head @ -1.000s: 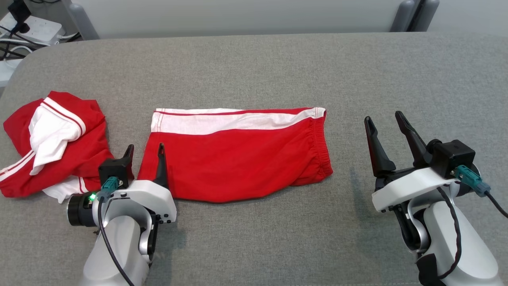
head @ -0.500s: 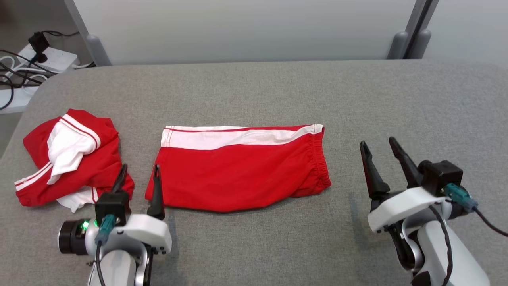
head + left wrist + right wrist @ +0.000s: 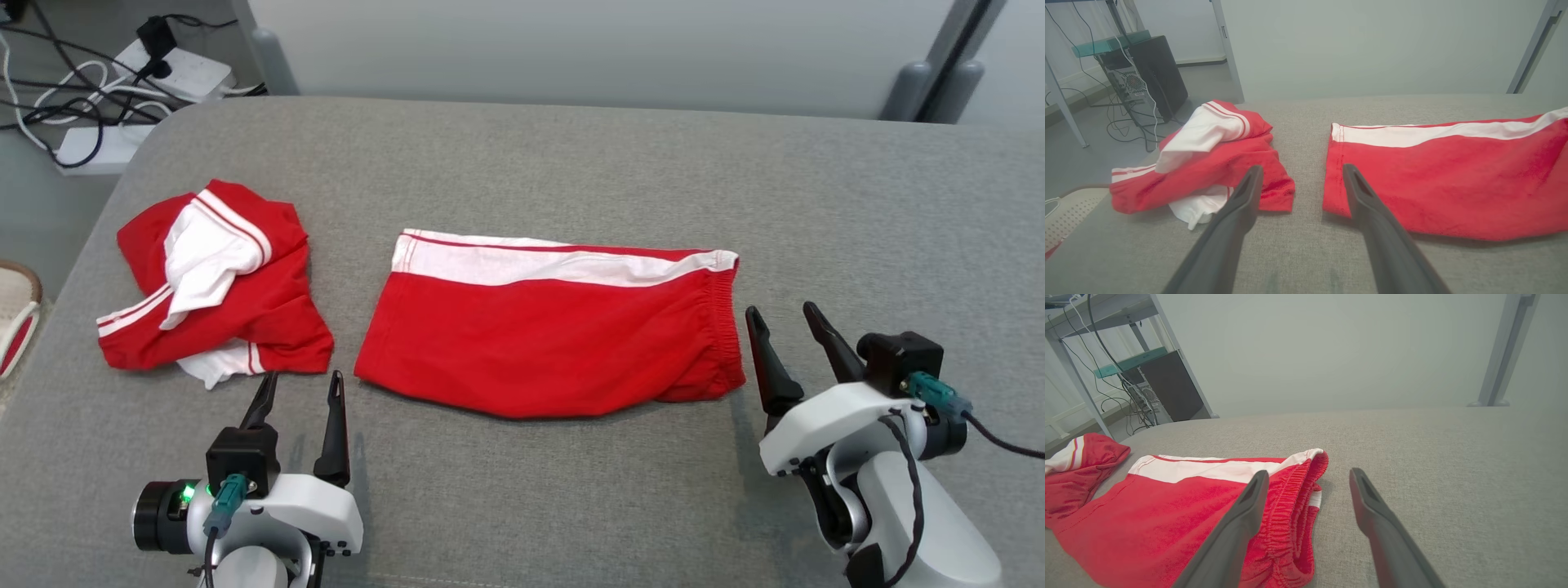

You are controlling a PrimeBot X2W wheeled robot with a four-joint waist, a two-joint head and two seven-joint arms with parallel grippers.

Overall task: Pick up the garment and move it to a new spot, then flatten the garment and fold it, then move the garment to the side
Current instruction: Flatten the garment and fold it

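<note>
Head view, with both wrist views. The folded garment point(image 3: 551, 335) lies flat near the middle of the grey tabletop point(image 3: 571, 155). Its long axis runs left to right, and its white-striped edge faces away from the robot. We mark the elastic waistband point(image 3: 722, 327) at its right end and the leg hem point(image 3: 377, 335) at its left.

The right claw point(image 3: 780, 312) stands just beside the waistband, fingers spread and empty (whether the inner finger brushes the cloth we cannot tell). The left claw point(image 3: 302, 380), also spread and empty, sits on the robot's side of the hem's near corner. It points into the gap between the folded garment and a crumpled garment point(image 3: 216, 286) further left.

We judge folding done and the move aside pending. Each claw faces its own end of the long axis, the right one nearer, so the garment lies inward and slightly forward of both.
</note>
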